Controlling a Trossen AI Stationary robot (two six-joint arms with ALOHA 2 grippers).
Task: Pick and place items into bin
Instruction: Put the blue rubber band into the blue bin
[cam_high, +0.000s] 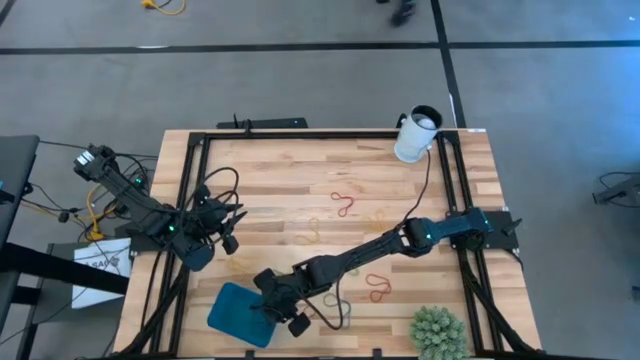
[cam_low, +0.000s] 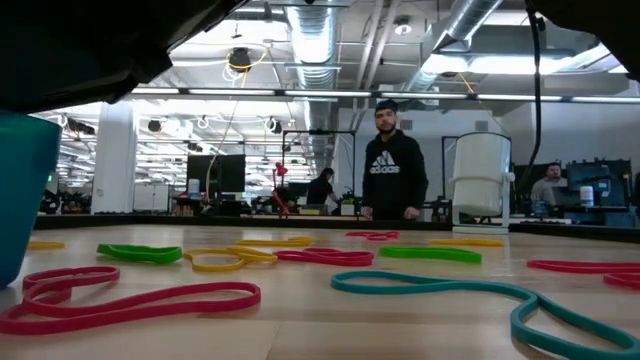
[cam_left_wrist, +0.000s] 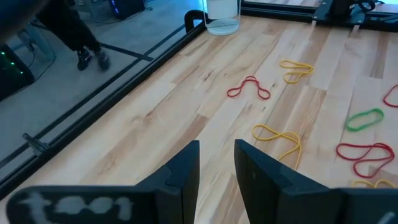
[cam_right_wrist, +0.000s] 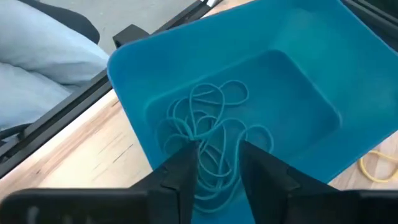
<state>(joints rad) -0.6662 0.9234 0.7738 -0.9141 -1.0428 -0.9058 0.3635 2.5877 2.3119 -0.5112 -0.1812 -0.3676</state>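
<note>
The teal bin (cam_high: 232, 310) sits near the table's near edge, left of centre. Several teal-blue bands (cam_right_wrist: 211, 118) lie tangled on its floor. My right gripper (cam_high: 278, 303) reaches over the bin from the right. It is open, and its fingers (cam_right_wrist: 217, 171) point down at the tangle. More bands lie loose on the wood: red (cam_high: 345, 203), red (cam_high: 378, 288), yellow (cam_left_wrist: 280, 137), green (cam_left_wrist: 364, 118). My left gripper (cam_left_wrist: 216, 168) waits at the table's left side (cam_high: 218, 228), slightly open and holding nothing. My right gripper comes from above into the bin, with a finger (cam_right_wrist: 180, 177) on either side of some strands of the tangle (cam_right_wrist: 217, 155). The strands lie on the bin's floor. I cannot tell whether the fingers touch them.
A white cup (cam_high: 415, 135) stands at the far right corner. A spiky green plant (cam_high: 438, 330) stands at the near right corner. Black cables (cam_high: 215, 190) trail near the left arm. A black frame (cam_high: 300, 133) borders the table. A person (cam_low: 392, 165) stands beyond the far edge.
</note>
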